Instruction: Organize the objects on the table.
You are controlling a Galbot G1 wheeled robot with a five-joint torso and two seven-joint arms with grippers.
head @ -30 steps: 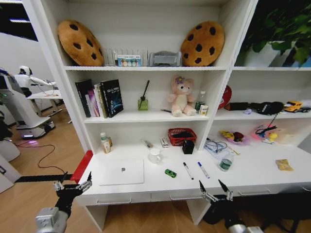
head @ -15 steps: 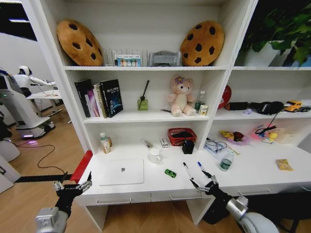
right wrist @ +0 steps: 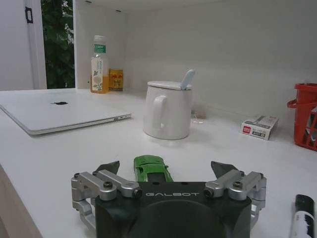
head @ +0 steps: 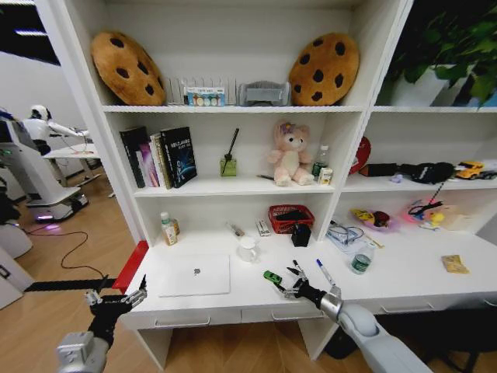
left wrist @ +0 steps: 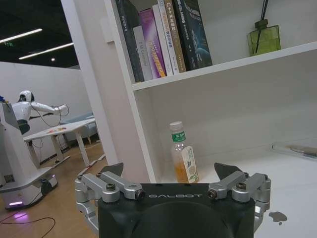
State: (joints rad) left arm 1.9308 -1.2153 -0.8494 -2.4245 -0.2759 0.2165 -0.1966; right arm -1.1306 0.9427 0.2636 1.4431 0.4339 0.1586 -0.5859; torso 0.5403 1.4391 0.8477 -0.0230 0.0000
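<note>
Gripper (head: 288, 284) closes in on toy car (head: 272, 277) on the desk (head: 404, 280).
Right arm reaches low across the desk's front edge, fingers spread wide, the green car just ahead between them and right of the laptop (head: 195, 275). A clean pick likely means centering the car before closing. Left gripper (head: 115, 298) hangs open off the desk's left corner.

White desk (head: 404, 276): laptop (head: 195, 275), mug (head: 248, 249), 2 pens (head: 325, 273).

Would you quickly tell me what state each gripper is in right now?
Left gripper: open, holding nothing, parked beside the desk.
Right gripper: open, around the green toy car, not closed on it.
</note>
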